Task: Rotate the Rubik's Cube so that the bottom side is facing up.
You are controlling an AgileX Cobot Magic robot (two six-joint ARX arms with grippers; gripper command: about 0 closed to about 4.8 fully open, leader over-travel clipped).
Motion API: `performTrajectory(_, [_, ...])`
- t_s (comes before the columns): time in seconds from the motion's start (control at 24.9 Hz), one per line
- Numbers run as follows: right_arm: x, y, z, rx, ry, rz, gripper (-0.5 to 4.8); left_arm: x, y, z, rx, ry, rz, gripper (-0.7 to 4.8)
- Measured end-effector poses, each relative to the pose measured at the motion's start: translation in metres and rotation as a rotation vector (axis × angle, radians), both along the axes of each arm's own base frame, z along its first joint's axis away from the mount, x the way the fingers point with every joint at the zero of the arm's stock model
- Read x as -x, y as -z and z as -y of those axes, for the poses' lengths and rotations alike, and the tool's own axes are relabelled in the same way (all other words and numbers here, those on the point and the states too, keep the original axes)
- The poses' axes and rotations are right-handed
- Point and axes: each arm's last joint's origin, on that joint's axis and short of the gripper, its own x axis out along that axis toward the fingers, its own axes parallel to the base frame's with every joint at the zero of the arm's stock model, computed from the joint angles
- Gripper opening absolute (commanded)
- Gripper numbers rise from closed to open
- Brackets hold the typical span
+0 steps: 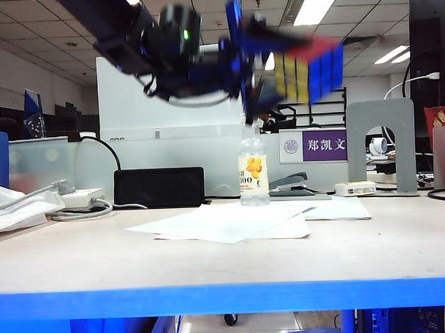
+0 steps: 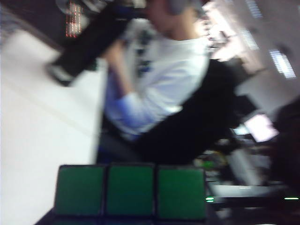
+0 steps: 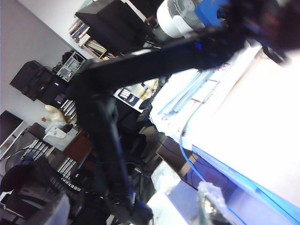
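Seen from the front, the left gripper [image 1: 266,66] holds the Rubik's Cube [image 1: 310,70] clamped high in the air, above a small bottle [image 1: 253,171] standing among sheets of paper [image 1: 224,221] on the table [image 1: 400,241]. The left wrist camera shows a row of green cube squares [image 2: 130,191] close to the lens. The right wrist camera looks past the other arm [image 3: 140,65]; the right gripper's own fingertips show blurred at the bottom edge of the frame.
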Motion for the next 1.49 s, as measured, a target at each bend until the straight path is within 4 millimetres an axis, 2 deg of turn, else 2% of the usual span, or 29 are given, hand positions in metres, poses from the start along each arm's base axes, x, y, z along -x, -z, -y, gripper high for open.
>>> performTrajectory(0.16, [-0.001, 0.001, 0.001, 0.044, 0.034, 0.073, 3.91, 0.025, -0.051, 0.006, 0.028, 0.059, -0.042, 0.78])
performTrajectory(0.24, [-0.003, 0.002, 0.001, 0.075, 0.050, 0.112, 3.91, 0.037, -0.073, 0.009, 0.049, -0.017, -0.047, 0.78])
performTrajectory(0.32, [-0.004, 0.004, 0.002, 0.129, 0.114, 0.154, 3.91, 0.049, -0.085, 0.017, 0.058, -0.049, -0.079, 0.78])
performTrajectory(0.52, [-0.009, -0.001, 0.008, 0.329, 0.369, 0.326, 3.91, 0.086, -0.084, 0.055, -0.059, 0.115, -0.322, 0.78])
performTrajectory(0.64, [-0.005, -0.009, 0.010, 0.441, 0.428, 0.434, 3.92, 0.099, -0.085, 0.065, -0.105, 0.181, -0.387, 0.77])
performTrajectory(0.76, [-0.001, -0.008, 0.010, 0.506, 0.415, 0.461, 4.03, 0.104, -0.088, 0.067, -0.129, 0.195, -0.433, 0.48])
performTrajectory(0.8, [-0.001, -0.007, 0.010, 0.511, 0.414, 0.460, 4.40, 0.105, -0.089, 0.067, -0.127, 0.190, -0.436, 0.48])
performTrajectory(1.01, [0.007, -0.009, 0.011, 0.520, 0.423, 0.503, 4.41, 0.103, -0.089, 0.068, -0.111, 0.107, -0.473, 0.48])
performTrajectory(1.17, [0.008, -0.009, 0.011, 0.534, 0.447, 0.504, 4.41, 0.102, -0.080, 0.070, -0.175, 0.065, -0.555, 0.48])
performTrajectory(1.25, [0.008, -0.009, 0.011, 0.538, 0.453, 0.505, 4.41, 0.107, -0.078, 0.075, -0.188, 0.068, -0.567, 0.48])
performTrajectory(1.49, [0.006, -0.009, 0.011, 0.540, 0.453, 0.501, 4.30, 0.136, -0.076, 0.100, -0.209, 0.120, -0.567, 0.48])
